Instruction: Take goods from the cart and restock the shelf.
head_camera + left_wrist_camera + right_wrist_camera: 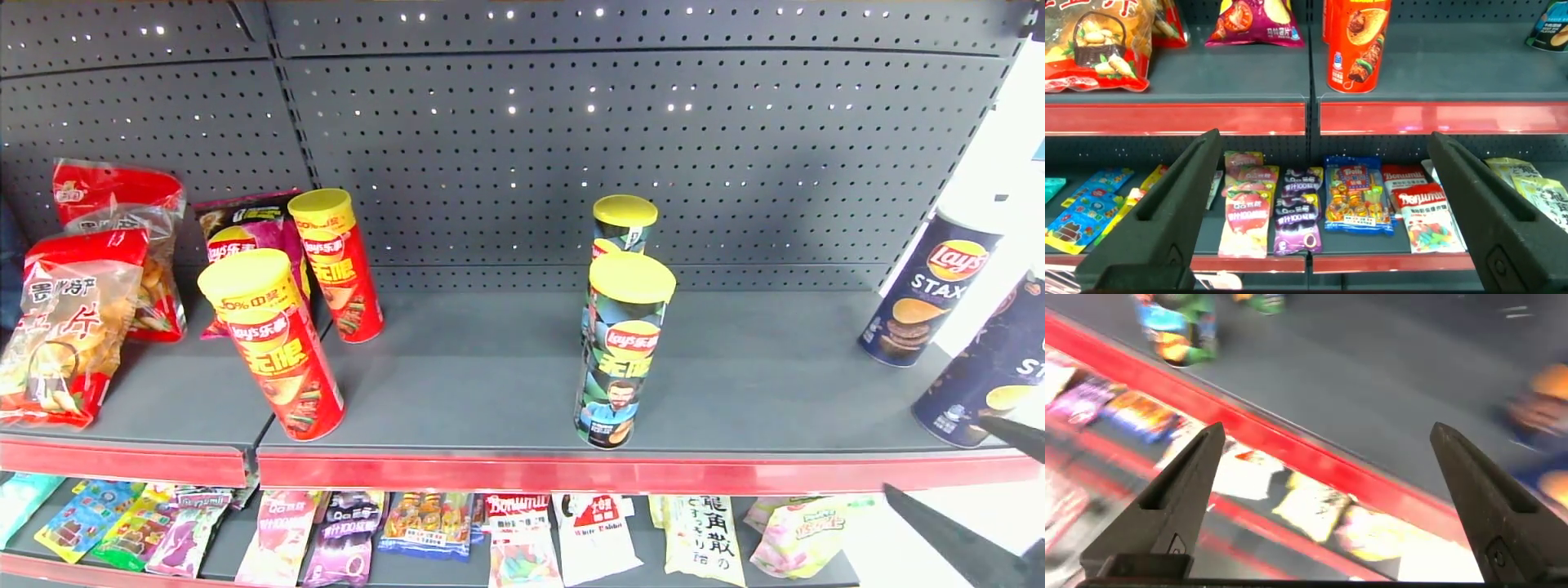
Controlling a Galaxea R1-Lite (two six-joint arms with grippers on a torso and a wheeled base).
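Head, upper shelf (490, 376): stocked w/ chip cans, all upright.
Head, front red can (273, 343): set at left, near the red edge; rear red can (339, 261) stood behind it.
Head, front green can (624, 351): placed mid-shelf by the edge; rear green can (624, 224) directly behind.
Head, blue cans (927, 286): two, at far right.
Head, snack bags (65, 327): propped at far left.
Head, right gripper (932, 454): seen lower right by the shelf edge, fingers spread, nothing held.
L wrist, left gripper (1324, 137): fingers wide apart, empty; candy packets (1298, 212) on lower shelf (1396, 263) framed between them; front red can (1355, 41) above.
R wrist, right gripper (1328, 429): spread, empty, over the red edge; front green can (1176, 327) blurred beyond.
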